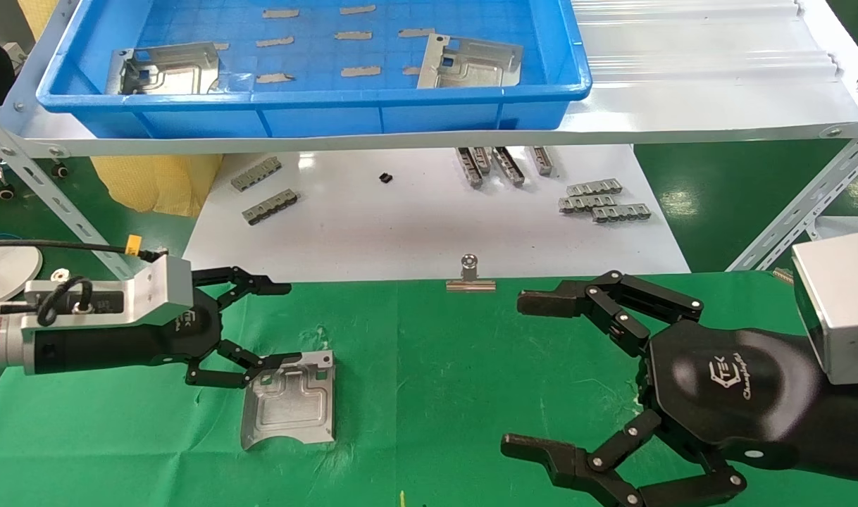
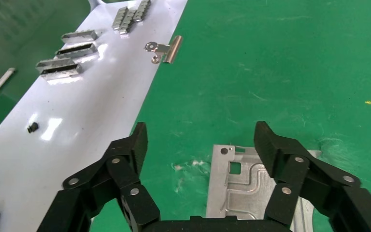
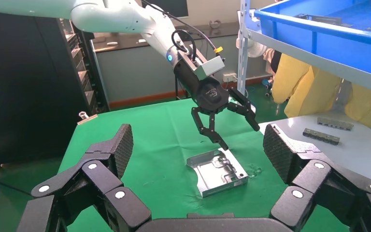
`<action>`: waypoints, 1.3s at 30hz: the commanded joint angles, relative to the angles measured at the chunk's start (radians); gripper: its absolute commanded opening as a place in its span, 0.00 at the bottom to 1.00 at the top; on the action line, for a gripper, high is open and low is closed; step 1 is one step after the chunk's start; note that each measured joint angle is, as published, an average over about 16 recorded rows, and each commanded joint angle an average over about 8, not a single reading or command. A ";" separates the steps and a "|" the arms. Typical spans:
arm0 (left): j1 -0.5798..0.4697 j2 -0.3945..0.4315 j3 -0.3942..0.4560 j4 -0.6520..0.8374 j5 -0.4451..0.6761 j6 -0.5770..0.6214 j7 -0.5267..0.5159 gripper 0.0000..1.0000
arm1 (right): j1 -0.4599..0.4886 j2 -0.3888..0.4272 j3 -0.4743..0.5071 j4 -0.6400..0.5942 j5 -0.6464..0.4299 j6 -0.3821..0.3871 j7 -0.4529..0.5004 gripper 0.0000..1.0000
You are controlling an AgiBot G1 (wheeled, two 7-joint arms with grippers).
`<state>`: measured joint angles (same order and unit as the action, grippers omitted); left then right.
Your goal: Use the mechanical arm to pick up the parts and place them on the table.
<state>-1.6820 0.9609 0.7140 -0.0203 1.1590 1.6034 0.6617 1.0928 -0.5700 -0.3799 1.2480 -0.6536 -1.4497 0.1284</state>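
Observation:
One silvery stamped part lies flat on the green-cloth table. My left gripper is open just above it, with one fingertip at the part's far edge and the other off the part. In the left wrist view the part lies under one finger of the open left gripper. Two more parts lie in the blue tray on the shelf. My right gripper is open and empty over the cloth at the right. The right wrist view shows it facing the part and the left gripper.
A glossy white board behind the cloth holds grey toothed strips. A silver binder clip sits at its front edge. A slanted metal shelf strut stands at the right and another at the left.

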 commanded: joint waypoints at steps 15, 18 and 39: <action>0.095 -0.055 -0.068 -0.210 -0.065 -0.018 -0.135 1.00 | 0.000 0.000 0.000 0.000 0.000 0.000 0.000 1.00; 0.126 -0.073 -0.090 -0.273 -0.087 -0.024 -0.178 1.00 | 0.000 0.000 0.000 0.000 0.000 0.000 0.000 1.00; 0.341 -0.197 -0.244 -0.716 -0.239 -0.061 -0.478 1.00 | 0.000 0.000 0.000 0.000 0.000 0.000 0.000 1.00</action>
<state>-1.3405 0.7642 0.4699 -0.7366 0.9195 1.5422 0.1832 1.0929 -0.5700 -0.3800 1.2480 -0.6535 -1.4497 0.1283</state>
